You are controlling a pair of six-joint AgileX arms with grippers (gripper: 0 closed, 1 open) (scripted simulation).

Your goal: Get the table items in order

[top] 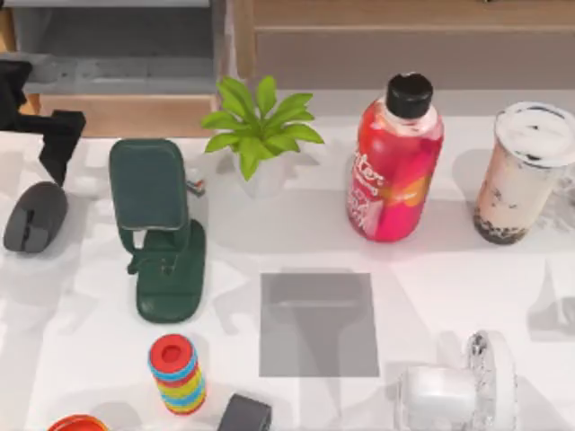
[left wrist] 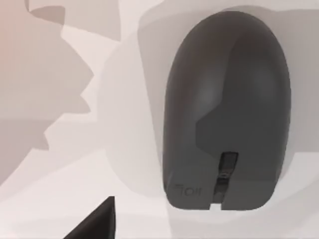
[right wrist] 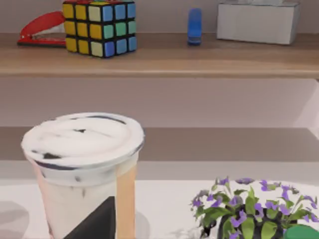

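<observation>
**A:** While the left tool (top: pixel 56 163) is hovering at the far left of the worktop (top: pixel 431 260), what is lying beneath it?

**B:** A computer mouse (top: pixel 34 216) is lying flat there, just in front of the tool and well apart from the green phone stand (top: pixel 160 232) to its right. It is looking dark grey, oval and smoothly domed, with a narrow wheel slot at one end.

**A:** How am I judging its handling?

**B:** I am judging it light and rigid, with a slick, curved shell. The long sides are offering the best hold, low down where they are running nearly straight.

**A:** Is the left tool wide or narrow?

**B:** I cannot tell; it is not touching the mouse.

**A:** And the other arm?

**B:** The right tool (right wrist: pixel 94 221) is showing as a dark wedge, apparently close to the milk-tea cup (right wrist: pixel 82 169), though the overlap is making contact hard to judge. I cannot tell its opening either. The cup is standing upright at the worktop's far right, clear-walled, white-lidded, with dark pearls at the bottom. I am expecting it to be heavier, top-heavy and crushable, so mid-wall is seeming safest.
</observation>
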